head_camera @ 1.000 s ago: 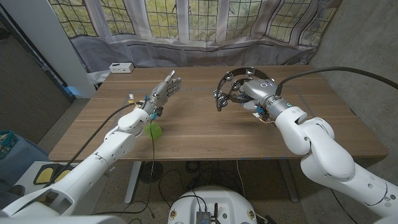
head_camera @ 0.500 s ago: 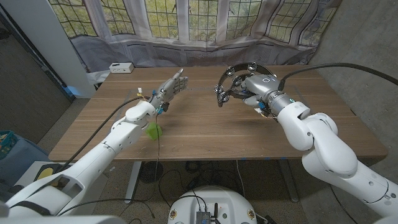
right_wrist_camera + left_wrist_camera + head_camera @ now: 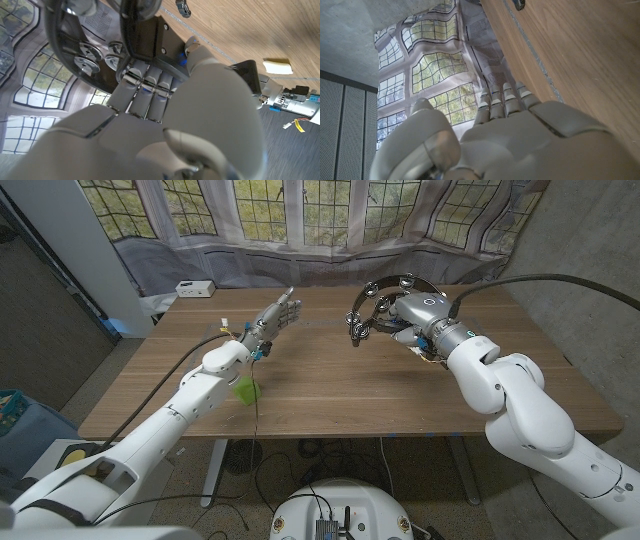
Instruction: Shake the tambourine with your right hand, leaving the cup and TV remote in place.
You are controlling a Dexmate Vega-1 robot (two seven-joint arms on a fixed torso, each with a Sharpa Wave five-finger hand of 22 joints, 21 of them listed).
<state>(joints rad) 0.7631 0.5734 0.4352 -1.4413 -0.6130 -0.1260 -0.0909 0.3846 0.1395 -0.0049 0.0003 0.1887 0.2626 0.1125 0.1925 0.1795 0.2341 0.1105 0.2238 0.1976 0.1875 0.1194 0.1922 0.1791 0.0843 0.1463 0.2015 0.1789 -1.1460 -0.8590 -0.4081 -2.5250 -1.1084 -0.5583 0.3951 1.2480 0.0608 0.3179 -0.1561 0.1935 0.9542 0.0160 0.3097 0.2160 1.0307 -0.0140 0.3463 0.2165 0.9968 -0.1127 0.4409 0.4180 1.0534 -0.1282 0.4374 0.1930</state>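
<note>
Tambourine [image 3: 378, 308], black-framed with silver jingles, is gripped by the right hand [image 3: 418, 315] and is held raised above the counter [image 3: 330, 380], over its far right part, at about one o'clock from the counter's middle. Its frame is seen arching from the hand's upper side round toward ten o'clock, with jingles hanging at its left end. In the right wrist view the fingers [image 3: 145, 90] are seen curled round the black frame [image 3: 85, 30], and paired metal jingles [image 3: 100, 52] are seen just beside them.

The right arm [image 3: 520, 410] is brought in from the five o'clock corner, and a black cable [image 3: 540, 280] is seen running off from the wrist toward three o'clock.

The left hand [image 3: 272, 320] is held above the counter at about eleven o'clock from its middle, well apart from the tambourine; nothing is held in it, and its fingers are stretched out and kept close together, as is also seen in the left wrist view [image 3: 505, 120]. A green object [image 3: 247, 390] is seen below the left forearm near the counter's front edge; what it is cannot be told.

A small white box [image 3: 195, 288] is seen at the counter's far left corner, at about ten o'clock. Leaded windows [image 3: 300, 210] and a grey cloth are seen behind the counter at twelve o'clock.
</note>
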